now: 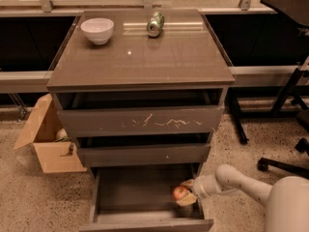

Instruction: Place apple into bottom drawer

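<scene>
The bottom drawer (140, 192) is pulled out at the foot of the cabinet, a shallow dark tray with a plain front. The red apple (180, 193) is inside it at the right side, low over the drawer floor. My gripper (185, 193) reaches in from the right on a white arm, and its fingers sit on either side of the apple, shut on it. I cannot tell whether the apple touches the drawer floor.
A white bowl (97, 30) and a green can (155, 23) lying on its side rest on the cabinet top (140, 57). The top drawer front (140, 121) has white scratches. An open cardboard box (46, 139) stands on the floor at the left. Chair legs (282, 163) are at the right.
</scene>
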